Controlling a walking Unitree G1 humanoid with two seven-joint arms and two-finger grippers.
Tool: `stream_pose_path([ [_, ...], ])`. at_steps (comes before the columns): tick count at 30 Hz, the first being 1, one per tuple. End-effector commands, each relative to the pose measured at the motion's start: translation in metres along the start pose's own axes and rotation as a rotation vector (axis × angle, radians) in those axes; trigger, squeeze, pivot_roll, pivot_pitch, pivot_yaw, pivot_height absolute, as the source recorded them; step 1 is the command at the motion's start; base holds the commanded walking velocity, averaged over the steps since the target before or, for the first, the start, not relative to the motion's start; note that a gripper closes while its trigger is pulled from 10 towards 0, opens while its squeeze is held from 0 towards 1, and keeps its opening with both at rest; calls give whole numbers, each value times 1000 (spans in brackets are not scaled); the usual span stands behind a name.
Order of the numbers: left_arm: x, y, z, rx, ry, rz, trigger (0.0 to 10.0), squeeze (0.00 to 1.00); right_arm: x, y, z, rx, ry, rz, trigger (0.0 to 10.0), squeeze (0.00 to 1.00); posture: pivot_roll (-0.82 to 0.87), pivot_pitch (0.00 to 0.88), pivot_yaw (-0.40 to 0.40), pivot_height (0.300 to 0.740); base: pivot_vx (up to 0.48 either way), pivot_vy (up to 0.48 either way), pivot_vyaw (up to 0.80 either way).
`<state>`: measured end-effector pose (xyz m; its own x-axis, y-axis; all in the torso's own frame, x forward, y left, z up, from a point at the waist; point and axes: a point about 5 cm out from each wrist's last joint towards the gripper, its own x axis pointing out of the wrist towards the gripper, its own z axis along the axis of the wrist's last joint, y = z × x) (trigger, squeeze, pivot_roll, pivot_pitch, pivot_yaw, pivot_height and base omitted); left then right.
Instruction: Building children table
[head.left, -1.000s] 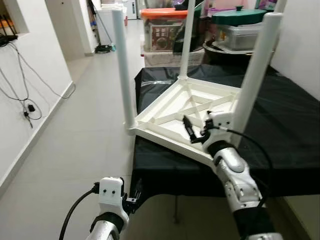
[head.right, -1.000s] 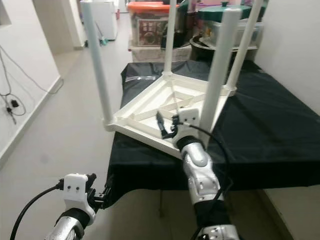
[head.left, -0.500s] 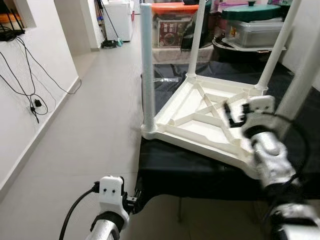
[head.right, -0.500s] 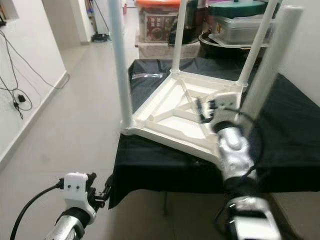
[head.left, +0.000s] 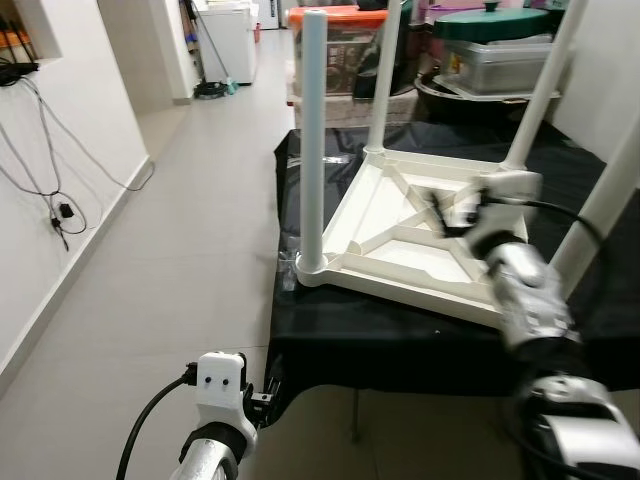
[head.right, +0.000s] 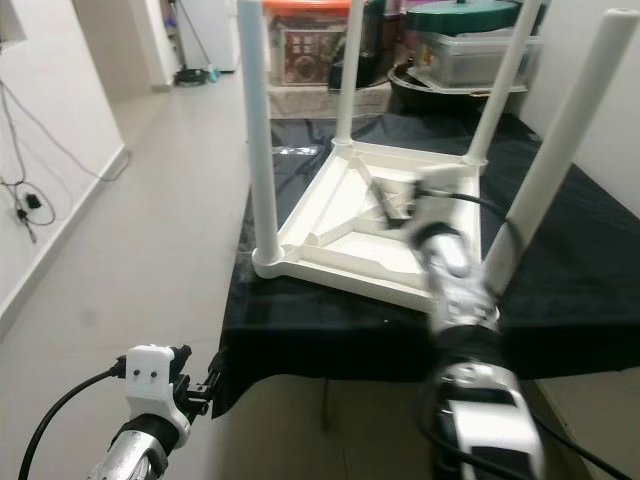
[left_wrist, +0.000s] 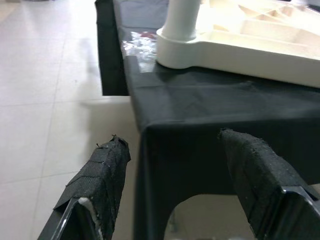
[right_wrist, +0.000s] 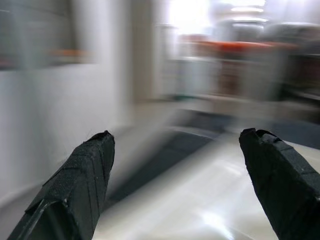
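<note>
A white plastic children's table (head.left: 420, 235) lies upside down on the black-draped bench (head.left: 400, 330), four round legs pointing up. The right tool (head.left: 440, 208), fingers wide and empty, hovers blurred over its ribbed underside. The left tool (left_wrist: 175, 185), also wide, hangs low before the bench's near-left corner.

1. White children table (head.right: 345, 245) lies inverted on the black-covered desk (head.right: 560, 290), four legs up
2. Right hand (head.right: 400, 205), blurred, is over its underside
3. Left hand (head.right: 205, 385) is low, beside the desk edge
</note>
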<state>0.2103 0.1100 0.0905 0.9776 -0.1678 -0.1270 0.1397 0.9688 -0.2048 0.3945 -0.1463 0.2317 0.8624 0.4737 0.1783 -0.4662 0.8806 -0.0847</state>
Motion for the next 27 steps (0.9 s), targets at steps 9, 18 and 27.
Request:
stream_pose_path([
  [9, -8, -14, 2, -19, -4, -1, 10000, 0, 19, 5, -19, -198, 443, 135, 10000, 0, -10, 42, -58, 740, 0, 0, 0],
  [18, -21, -25, 5, -29, -4, -11, 10000, 0, 9, -14, -21, -339, 659, 152, 10000, 0, 2, 113, -78, 740, 0, 0, 0],
  [27, -35, -36, 9, -53, 6, -20, 10000, 0, 0, -12, -23, -417, 862, 418, 10000, 0, -4, 159, -86, 740, 0, 0, 0],
])
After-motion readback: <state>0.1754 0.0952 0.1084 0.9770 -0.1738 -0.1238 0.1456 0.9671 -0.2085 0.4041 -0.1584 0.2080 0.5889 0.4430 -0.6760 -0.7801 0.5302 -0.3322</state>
